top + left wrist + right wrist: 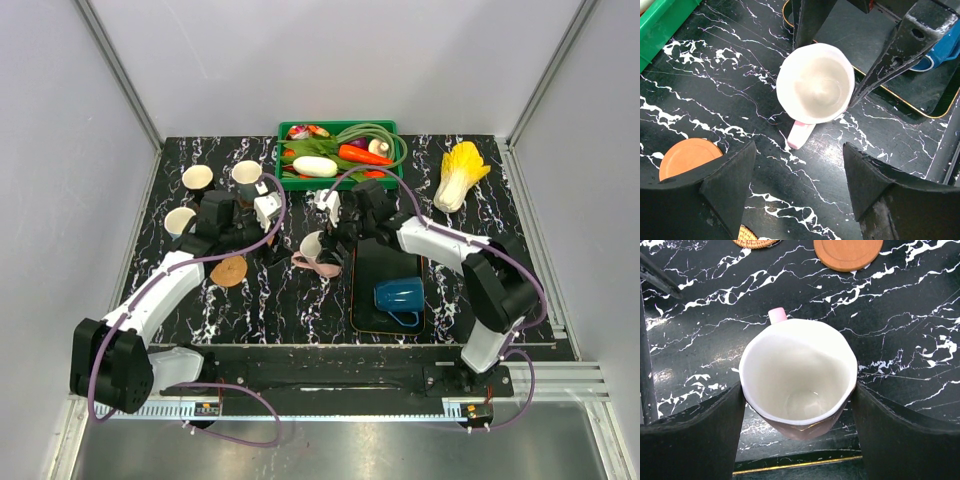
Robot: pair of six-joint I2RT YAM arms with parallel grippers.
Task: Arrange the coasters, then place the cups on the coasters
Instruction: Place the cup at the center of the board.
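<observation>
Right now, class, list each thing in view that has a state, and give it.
right gripper: shut on the pink cup.
pink cup: tilted, empty.
left gripper: open, empty.
blue cup: lying on its side on the black tray.
three far-left cups: upright, empty.
orange coaster: flat, nothing on it.

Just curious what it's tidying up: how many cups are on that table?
5. Three stand at the far left: back-left cup, back cup, nearer cup. The pink cup is mid-table, left of the black tray; the blue cup is on that tray. Arms could hide more.
</observation>
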